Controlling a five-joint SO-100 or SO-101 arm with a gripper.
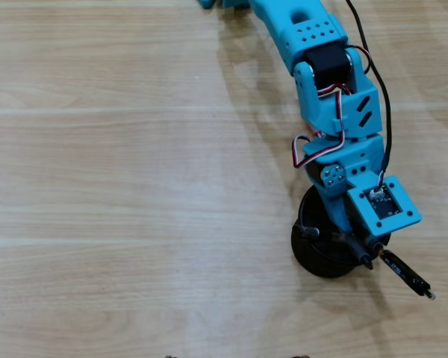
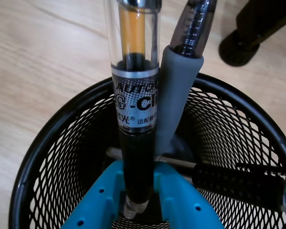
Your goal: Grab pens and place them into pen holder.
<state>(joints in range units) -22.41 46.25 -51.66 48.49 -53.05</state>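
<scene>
While the jaws (image 2: 142, 191) clamp a clear-barrelled pen (image 2: 135, 95) inside the mesh pen holder (image 2: 47, 157), a grey-grip pen (image 2: 176, 90) leans there and another lies across.

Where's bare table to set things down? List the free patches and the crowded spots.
Overhead view: the table is bare left of the arm to the picture's left edge. A narrower strip runs right of the arm. Crowded: the pen holder, where the gripper grips a pen, another pen poking out.
</scene>
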